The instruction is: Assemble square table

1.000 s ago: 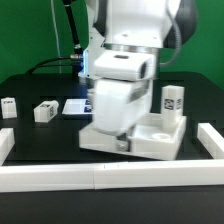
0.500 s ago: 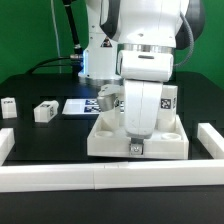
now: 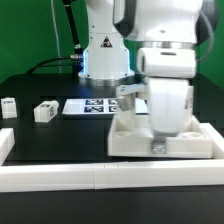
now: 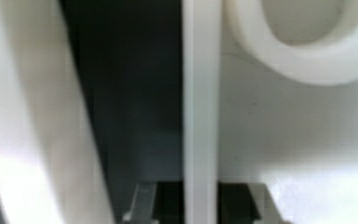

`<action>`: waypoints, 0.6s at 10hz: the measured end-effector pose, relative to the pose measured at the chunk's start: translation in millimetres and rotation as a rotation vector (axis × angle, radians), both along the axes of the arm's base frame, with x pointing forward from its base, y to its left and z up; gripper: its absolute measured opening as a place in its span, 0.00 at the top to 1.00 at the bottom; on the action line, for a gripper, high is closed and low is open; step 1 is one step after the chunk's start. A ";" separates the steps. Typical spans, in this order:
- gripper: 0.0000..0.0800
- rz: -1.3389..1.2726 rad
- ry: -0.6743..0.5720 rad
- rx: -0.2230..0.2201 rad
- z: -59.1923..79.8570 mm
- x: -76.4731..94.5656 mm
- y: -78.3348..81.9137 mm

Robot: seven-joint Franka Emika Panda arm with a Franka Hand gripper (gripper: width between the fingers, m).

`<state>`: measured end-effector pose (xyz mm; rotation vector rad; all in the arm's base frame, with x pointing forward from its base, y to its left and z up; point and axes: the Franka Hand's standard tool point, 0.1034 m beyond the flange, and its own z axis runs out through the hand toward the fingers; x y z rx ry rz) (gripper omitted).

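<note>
The gripper (image 3: 157,146) is found lowered, pointing straight down, at the front rim of the square top (image 3: 125,140). In the wrist view a thin white rim is seen running between the two dark fingers (image 4: 153,205), and the jaws are judged to be clamped on it. A round corner socket (image 4: 318,40) is recorded just beside the gripped rim. The square top is observed lying flat on the black table (image 3: 60,140), toward the exterior view's right, just behind the white border wall (image 3: 60,178). Much of its upper face is hidden by the arm. Two loose legs (image 3: 8,107) (image 3: 44,111) are noted well apart from the gripper, at the exterior view's left. The marker board (image 3: 95,105) is seen lying behind, between the legs and the arm.
</note>
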<state>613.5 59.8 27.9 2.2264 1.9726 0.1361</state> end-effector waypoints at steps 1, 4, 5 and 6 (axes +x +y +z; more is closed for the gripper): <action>0.92 0.015 -0.003 -0.006 1.8 4.3 1.6; 0.92 0.024 0.019 -0.023 -6.2 14.6 -1.4; 0.92 0.020 0.030 -0.028 -9.2 19.0 -1.8; 0.92 0.015 0.054 -0.036 -13.8 19.5 -4.4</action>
